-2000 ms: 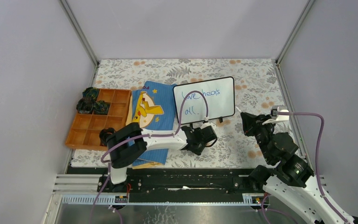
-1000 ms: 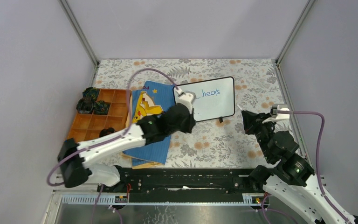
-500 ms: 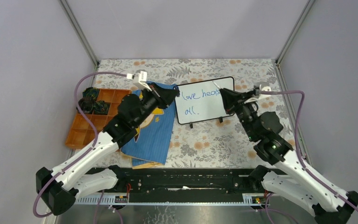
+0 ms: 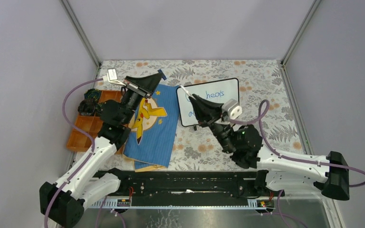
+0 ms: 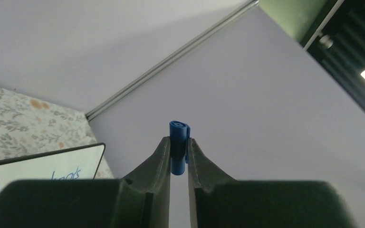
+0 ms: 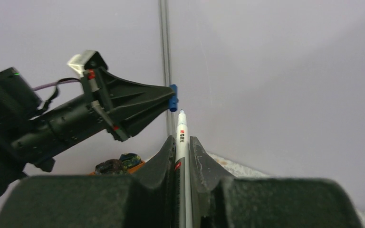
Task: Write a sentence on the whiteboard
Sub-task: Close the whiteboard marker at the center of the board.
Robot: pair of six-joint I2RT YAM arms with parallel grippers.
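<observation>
left gripper (image 5: pixel 178 143): it is high above the far left part of the table (image 4: pixel 266 80), and in the top view it shows over the far edge of the blue cloth (image 4: pixel 158 126); its jaws are closed tight on a small blue cap (image 5: pixel 179 129), which sticks out a little beyond the tips.
right gripper (image 6: pixel 181 140): it reaches from the right side toward the middle of the table; its jaws are gripping a white marker (image 6: pixel 181 124) along its length, and the thin tip points out ahead of the jaws.
marker and cap: in the right wrist view the tip of the white marker is just beside the blue cap, a little under it; I cannot tell if they touch.
whiteboard (image 4: pixel 231 90): it stands on small black feet on the table, in the middle toward the far side, just to the right of the blue cloth; in the top view the right gripper covers its left part.
sentence (image 4: pixel 215 95): blue handwriting on the whiteboard; only the word "heals" can be read, in the upper line; the other words are hidden behind the right gripper.
blue cloth: it lies flat on the table, with a yellow figure on it.
orange tray (image 4: pixel 78 135): it has many compartments and lies at the left edge of the table, beside the blue cloth; dark small things (image 4: pixel 89 105) are in its far left compartments.
</observation>
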